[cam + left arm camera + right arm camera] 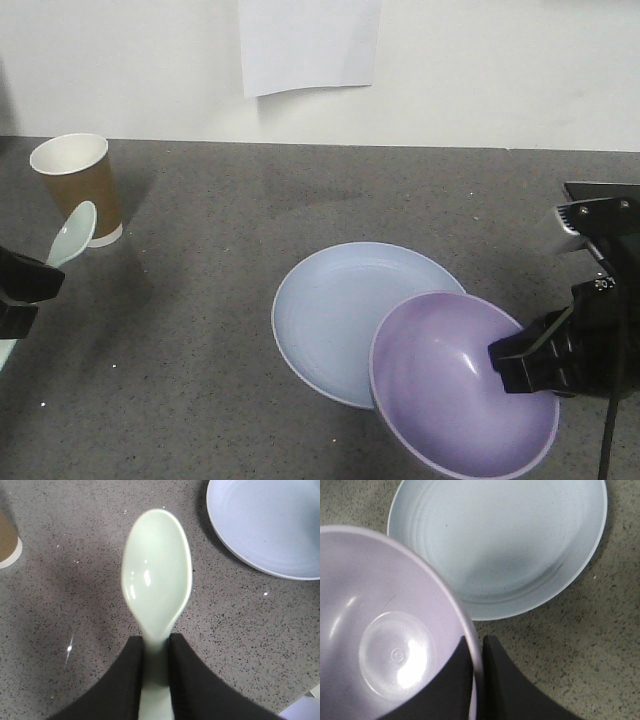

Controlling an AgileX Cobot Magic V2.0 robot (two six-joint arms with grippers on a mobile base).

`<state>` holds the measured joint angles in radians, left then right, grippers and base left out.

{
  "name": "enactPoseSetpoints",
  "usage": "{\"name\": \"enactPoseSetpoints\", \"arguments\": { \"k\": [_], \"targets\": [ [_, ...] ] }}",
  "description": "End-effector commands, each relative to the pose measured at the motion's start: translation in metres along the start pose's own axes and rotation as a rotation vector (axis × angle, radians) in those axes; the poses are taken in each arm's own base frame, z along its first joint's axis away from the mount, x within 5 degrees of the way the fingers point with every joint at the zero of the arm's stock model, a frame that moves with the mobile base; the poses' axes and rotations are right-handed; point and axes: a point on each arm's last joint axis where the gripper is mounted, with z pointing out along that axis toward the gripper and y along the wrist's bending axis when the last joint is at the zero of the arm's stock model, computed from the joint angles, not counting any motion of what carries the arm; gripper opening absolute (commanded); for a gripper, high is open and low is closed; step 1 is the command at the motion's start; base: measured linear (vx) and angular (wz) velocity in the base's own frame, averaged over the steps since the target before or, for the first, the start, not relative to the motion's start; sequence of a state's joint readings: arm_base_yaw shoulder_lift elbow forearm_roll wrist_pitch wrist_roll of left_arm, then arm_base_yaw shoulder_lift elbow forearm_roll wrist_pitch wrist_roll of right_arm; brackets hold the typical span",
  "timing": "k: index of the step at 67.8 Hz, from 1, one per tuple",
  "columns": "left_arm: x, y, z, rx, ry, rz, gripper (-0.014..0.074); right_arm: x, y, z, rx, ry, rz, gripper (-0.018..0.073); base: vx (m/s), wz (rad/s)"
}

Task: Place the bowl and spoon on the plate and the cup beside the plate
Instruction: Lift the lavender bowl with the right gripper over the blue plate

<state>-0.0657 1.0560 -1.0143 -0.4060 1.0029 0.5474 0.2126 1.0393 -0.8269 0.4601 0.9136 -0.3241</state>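
**Status: Both Arms Loaded, Plate Unoccupied**

**Left arm.** The left gripper [156,647] is closed narrowly on the handle of the small pale mint-green plastic spoon [157,575]. One black finger sits on each side of the handle. The oval scoop faces up and projects forward over the dark grey speckled tabletop [200,350]. In the front view the scoop lies in front of the lower part of the tapered brown paper cup with the white rolled rim [78,185]. The cup stands upright at the far left of the table, well apart from the plate.

**Right arm.** The right gripper [477,645] is clamped on the rim of the round pale lavender plastic bowl [385,645]. One finger is inside the wall and one is outside. The bowl is tilted, and in the front view it overlaps the near right edge of the round shallow pale blue plate [340,310]. Contact between bowl and plate cannot be determined.

**Plate.** The plate lies flat near the table centre.

**Markings.**
- A small circular moulded mark sits at the centre of the bowl floor; it is not legible.
- A small white mark on the right arm housing in the front view is too small to read.
- The white paper sheet [310,45] on the wall shows no writing.
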Motion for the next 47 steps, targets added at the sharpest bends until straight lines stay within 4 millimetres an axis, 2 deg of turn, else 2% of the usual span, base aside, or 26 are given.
{"name": "enactPoseSetpoints", "arguments": {
  "k": [1, 9, 25, 37, 47],
  "targets": [
    [-0.009, -0.003, -0.010, -0.006, -0.087, -0.001, 0.0065, -0.016, 0.001, -0.004, 0.003, -0.092, 0.002, -0.0001, 0.00, 0.00],
    [-0.009, -0.003, -0.010, -0.006, -0.087, -0.001, 0.0065, -0.028, -0.001, -0.001, 0.011, -0.097, -0.034, -0.0001, 0.00, 0.00],
    [-0.009, -0.003, -0.010, -0.006, -0.087, -0.001, 0.0065, -0.069, -0.009, 0.009, 0.041, -0.094, -0.095, -0.0001, 0.00, 0.00],
    [-0.009, -0.003, -0.010, -0.006, -0.087, -0.001, 0.0065, -0.101, -0.019, 0.034, 0.038, -0.030, -0.097, -0.0001, 0.00, 0.00],
    [-0.009, -0.003, -0.010, -0.006, -0.087, -0.001, 0.0065, -0.119, -0.031, 0.061, 0.050, 0.063, -0.106, -0.0001, 0.00, 0.00]
  ]
}}
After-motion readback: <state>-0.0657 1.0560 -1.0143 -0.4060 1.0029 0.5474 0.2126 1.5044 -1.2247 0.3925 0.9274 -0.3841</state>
